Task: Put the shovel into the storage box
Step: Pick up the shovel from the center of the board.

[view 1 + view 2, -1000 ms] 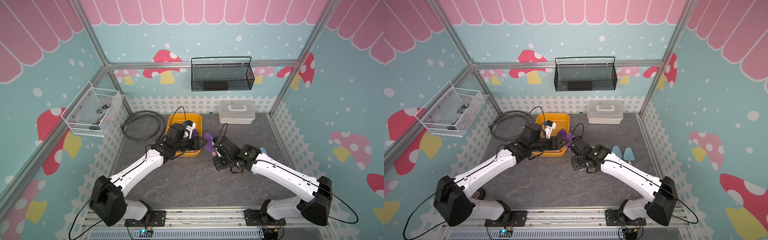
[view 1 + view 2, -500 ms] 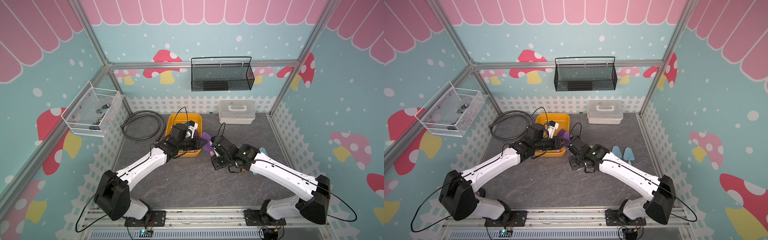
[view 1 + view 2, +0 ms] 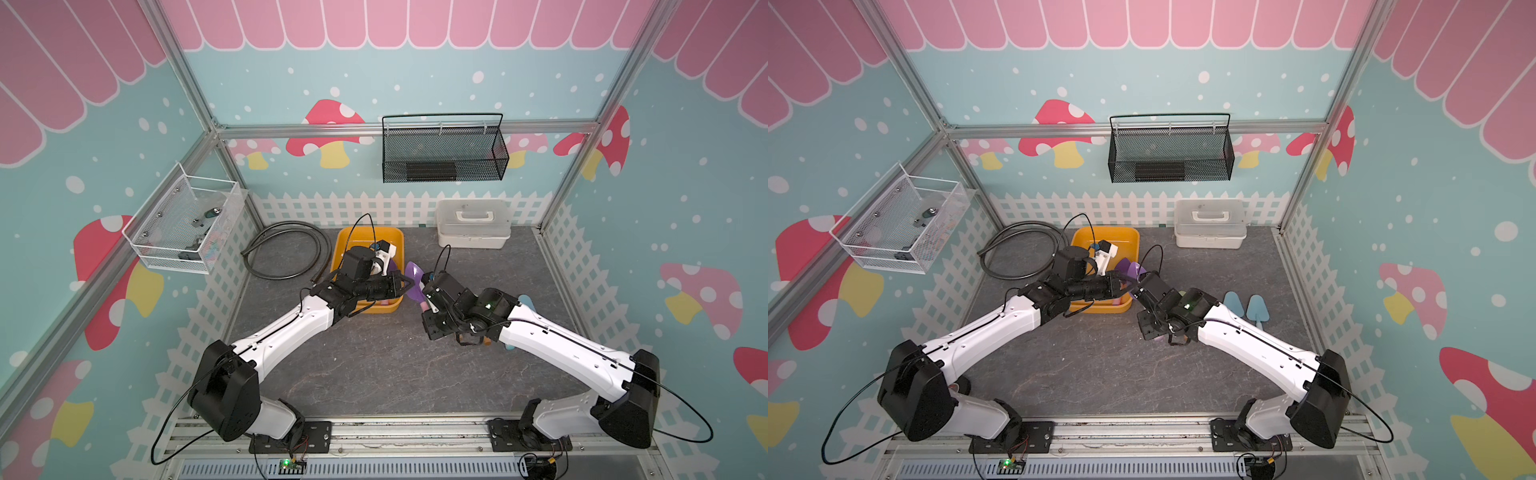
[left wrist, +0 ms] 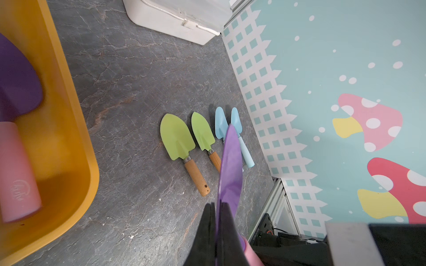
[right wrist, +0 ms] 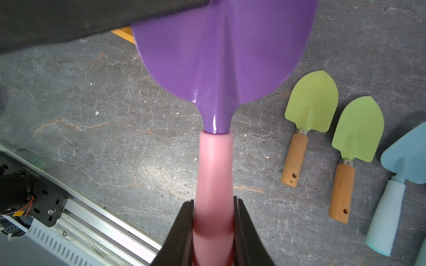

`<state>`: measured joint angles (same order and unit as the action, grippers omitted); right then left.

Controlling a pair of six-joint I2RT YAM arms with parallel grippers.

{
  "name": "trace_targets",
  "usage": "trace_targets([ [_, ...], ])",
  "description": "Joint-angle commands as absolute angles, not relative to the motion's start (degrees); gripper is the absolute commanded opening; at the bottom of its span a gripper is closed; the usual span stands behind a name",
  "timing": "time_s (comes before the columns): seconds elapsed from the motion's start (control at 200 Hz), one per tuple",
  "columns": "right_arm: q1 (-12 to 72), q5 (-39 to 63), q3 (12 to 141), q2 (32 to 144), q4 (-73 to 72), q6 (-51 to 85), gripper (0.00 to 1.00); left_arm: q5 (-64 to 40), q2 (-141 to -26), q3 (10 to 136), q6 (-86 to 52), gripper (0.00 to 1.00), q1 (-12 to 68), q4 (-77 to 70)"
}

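Shovel [image 5: 216, 110], purple blade and pink handle, is held off the tabletop [image 3: 374, 365] between the two arms, not inside the storage box [image 3: 365, 232]. Right gripper [image 5: 213, 202]: jaws closed on the pink handle, away from the blade. Left gripper [image 4: 217, 205]: jaws pinched shut on the blade, which shows edge-on between them.

Room, near to far:
- Nearer than both jaws, wide bare tabletop runs up to the front rail, and it is bare under the jaws too.
- The box rim is just beside the left jaws. In both top views the blade sits at that rim; over it or just outside, can't tell.
- Outward of the right jaws a row of small shovels lies near the side fence, well apart from the held one.
- Beyond the right jaws a white case [image 3: 471, 224] sits against the far fence, with a bare strip between it and the box.
- Beyond the left jaws, past the box, lies a coiled hose [image 3: 286, 225].
- A black mesh basket [image 3: 442, 158] hangs on the far wall and a white wire basket [image 3: 183, 232] on the side wall.

Counts:
- Shovels, 6: 1 held, 1 second purple shovel [image 4: 13, 138] lying in the box, 2 green shovels [image 5: 309, 108] with wood handles, 2 blue shovels [image 4: 220, 124].
- Box 1, case 1, hose 1, baskets 2.

Long axis runs out from the right jaws, with the handle at the right arm. The blade tip points toward the far fence, leaning to the box side.
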<state>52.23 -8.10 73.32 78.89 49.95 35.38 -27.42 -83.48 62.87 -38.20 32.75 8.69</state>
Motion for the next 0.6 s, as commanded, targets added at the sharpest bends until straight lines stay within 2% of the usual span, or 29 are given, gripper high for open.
trace_targets([
  [0.0, 52.7, -9.2, 74.6, 78.3, 49.3, 35.0, 0.32, -27.4, -84.1, 62.6, -36.7, 0.00, 32.9, 8.6],
  [0.07, 52.8, -9.7, 74.6, 78.1, 49.3, 35.2, 0.43, -27.2, -84.0, 63.0, -36.1, 0.00, 32.9, 9.5],
  [0.19, 52.8, -10.3, 74.5, 77.5, 49.3, 35.5, 0.51, -26.6, -83.9, 63.7, -34.7, 0.00, 32.7, 11.6],
  [0.375, 52.8, -11.0, 74.3, 74.4, 49.4, 35.8, 0.53, -27.0, -84.2, 66.1, -29.9, 0.00, 29.8, 17.7],
  [0.495, 52.8, -12.9, 72.9, 69.7, 49.7, 35.7, 0.53, -32.1, -86.9, 70.2, -25.9, 0.00, 22.5, 23.1],
  [0.595, 52.6, -16.7, 70.4, 66.0, 50.8, 35.5, 0.58, -37.8, -91.3, 77.2, -22.0, 0.00, 15.7, 29.0],
])
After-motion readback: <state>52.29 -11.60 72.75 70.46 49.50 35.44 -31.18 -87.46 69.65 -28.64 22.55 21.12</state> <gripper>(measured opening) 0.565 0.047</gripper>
